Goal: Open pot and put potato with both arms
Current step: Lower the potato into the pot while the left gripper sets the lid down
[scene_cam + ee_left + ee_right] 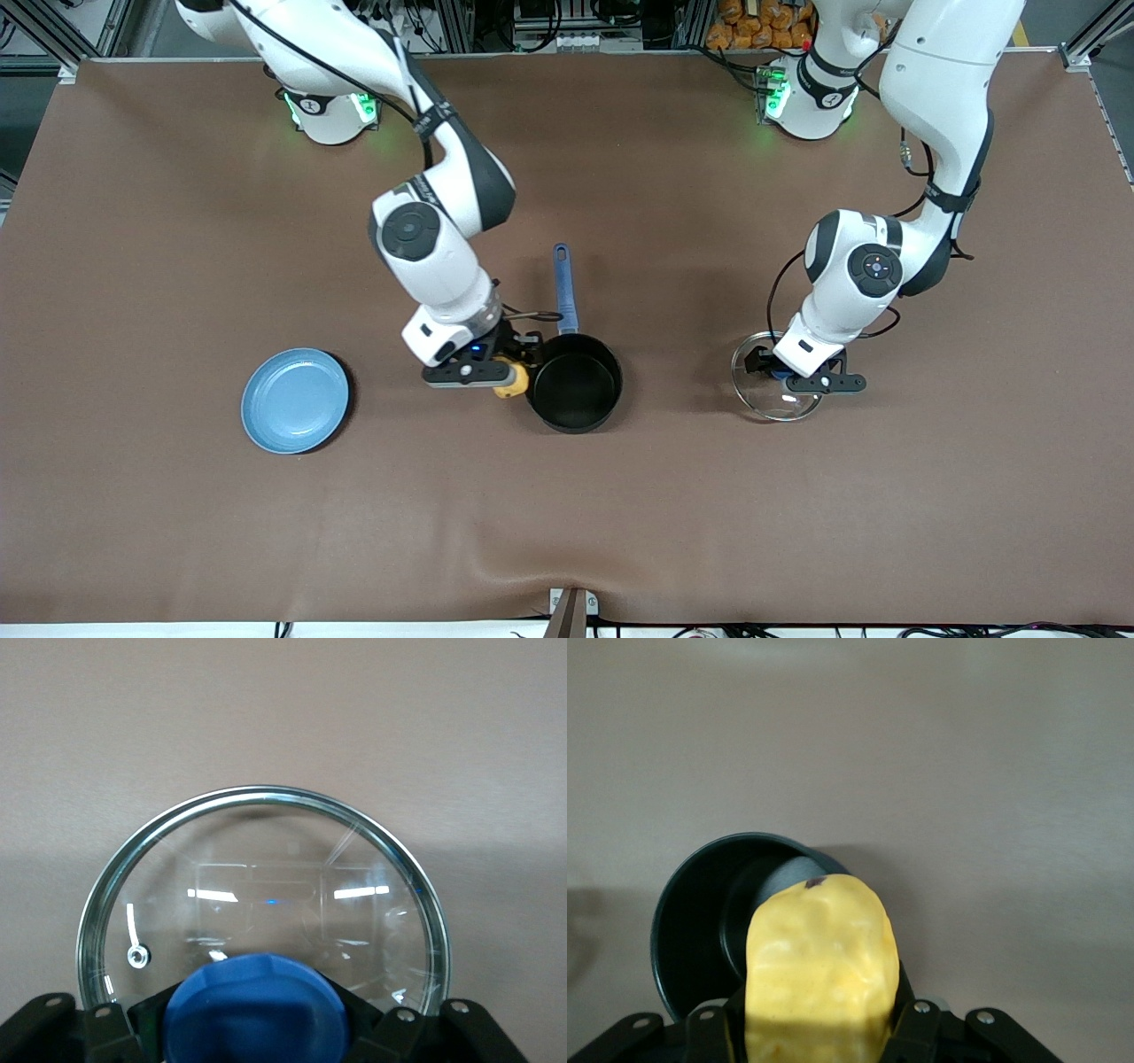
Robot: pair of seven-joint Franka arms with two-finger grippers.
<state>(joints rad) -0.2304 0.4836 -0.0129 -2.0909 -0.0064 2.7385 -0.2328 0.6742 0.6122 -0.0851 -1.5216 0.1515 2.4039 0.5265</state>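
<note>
Right end effector (pixel 511 379) grips the potato (pixel 512 381) at the open pot's (pixel 576 383) 9 o'clock rim. Left end effector (pixel 780 372) clamps the lid (pixel 778 390) knob (pixel 257 1010), above the table (pixel 177 221).

A flat, round, light-blue plate (pixel 295 400) lies right side up on the table (pixel 177 221), whose top is covered by a smooth brown mat. Taking the plate as the landmark: the brown surface spreads around it on every side, and nothing rests on the plate. The plate sits toward the right arm's end of the table. A small metal bracket (pixel 571 611) is fixed at the table's edge, nearer to the front camera than the plate. Orange packets (pixel 760 25) are stacked past the table's upper edge, much farther from the front camera than the plate.
</note>
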